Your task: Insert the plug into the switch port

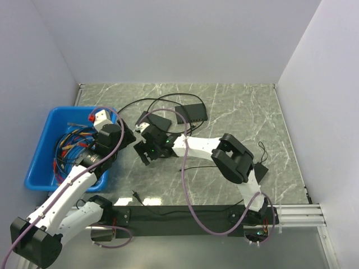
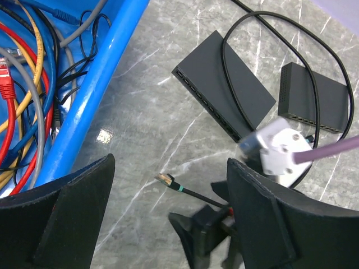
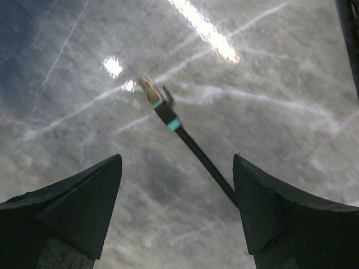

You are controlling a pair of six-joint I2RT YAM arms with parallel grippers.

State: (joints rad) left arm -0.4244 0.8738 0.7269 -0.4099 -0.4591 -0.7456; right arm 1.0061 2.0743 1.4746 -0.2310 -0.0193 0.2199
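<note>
The plug is seen between the two grippers, over the grey marble table and just beside the blue bin; whether it rests on the surface or is raised off it cannot be told. In the left wrist view its long axis is laid from lower right to upper left, with the pale tip pointed toward the bin and away from the switch. The plug lies well apart from the switch port, one of a row of sockets along the long edge of that box. Two teal bands are wrapped around the boot behind the tip; any lettering is too small to be read. The thin black cable is led back to the inner edge of one finger of the right gripper, whose fingers are spread wide; a firm hold on the cable cannot be confirmed. The left gripper is likewise held wide apart, with nothing between its fingers. A second black box is set beyond the switch, and coloured cables are piled in the bin.
</note>
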